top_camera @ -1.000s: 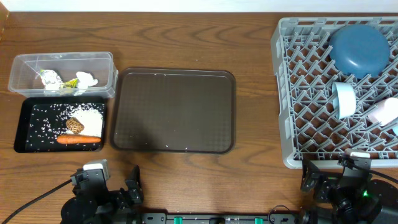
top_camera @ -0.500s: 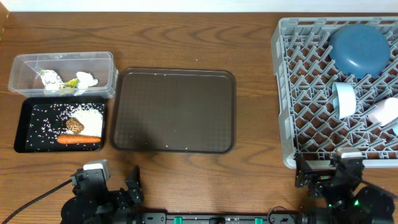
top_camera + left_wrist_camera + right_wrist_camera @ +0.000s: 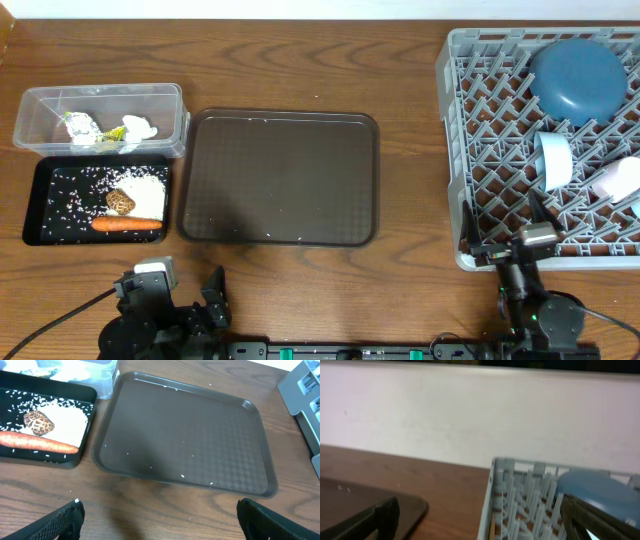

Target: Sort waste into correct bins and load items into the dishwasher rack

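Wooden tabletop: left jaws and right jaws gape empty at the near edge. Loaded dishwasher rack stands just beyond the right jaws, perhaps touching. Bins lie left, nearer the left jaws.

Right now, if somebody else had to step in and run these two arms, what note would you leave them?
Left gripper: open, empty, high over the table's near edge.
Right gripper: open, empty, at the near edge of the dishwasher rack.
Waste: wrappers and tissue are in the clear tub. Rice, brown lump and carrot are in the black tray.
Dishes: large blue bowl, light-blue cup and pinkish-white cup are in the rack.
Done: apparently all the sorting and loading.
Left: check for the chopsticks and small bowl, which I can't make out. A few stray grains lie on the brown serving tray.
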Controlling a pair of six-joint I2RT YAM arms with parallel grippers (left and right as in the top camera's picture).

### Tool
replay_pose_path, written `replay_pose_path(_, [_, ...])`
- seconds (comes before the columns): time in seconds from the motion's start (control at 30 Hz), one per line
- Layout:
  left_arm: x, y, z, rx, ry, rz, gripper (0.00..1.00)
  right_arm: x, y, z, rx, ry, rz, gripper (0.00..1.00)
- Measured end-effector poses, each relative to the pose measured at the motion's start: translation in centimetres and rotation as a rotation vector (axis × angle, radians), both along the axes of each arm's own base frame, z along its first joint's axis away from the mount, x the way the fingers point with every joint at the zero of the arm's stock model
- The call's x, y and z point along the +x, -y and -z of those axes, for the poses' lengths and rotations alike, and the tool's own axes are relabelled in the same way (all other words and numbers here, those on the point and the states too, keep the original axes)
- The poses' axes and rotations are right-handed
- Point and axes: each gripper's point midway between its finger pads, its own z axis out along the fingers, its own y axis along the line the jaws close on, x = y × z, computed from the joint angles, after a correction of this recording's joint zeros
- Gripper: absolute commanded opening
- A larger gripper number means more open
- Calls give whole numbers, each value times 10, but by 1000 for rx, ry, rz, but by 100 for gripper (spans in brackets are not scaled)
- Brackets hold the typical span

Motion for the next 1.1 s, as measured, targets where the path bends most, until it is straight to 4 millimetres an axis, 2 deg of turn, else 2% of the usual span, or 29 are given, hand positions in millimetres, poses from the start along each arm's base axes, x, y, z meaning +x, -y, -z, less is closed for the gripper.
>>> replay_pose_path(0.1, [0,0,0,0,0,0,98,3,1,24,-10,-70,6,99])
replay_pose_path(0.27, [0,0,0,0,0,0,98,3,1,45,-17,-153,7,99])
replay_pose_path(1.1, [0,0,0,0,0,0,98,3,1,45,-24,-151,7,99])
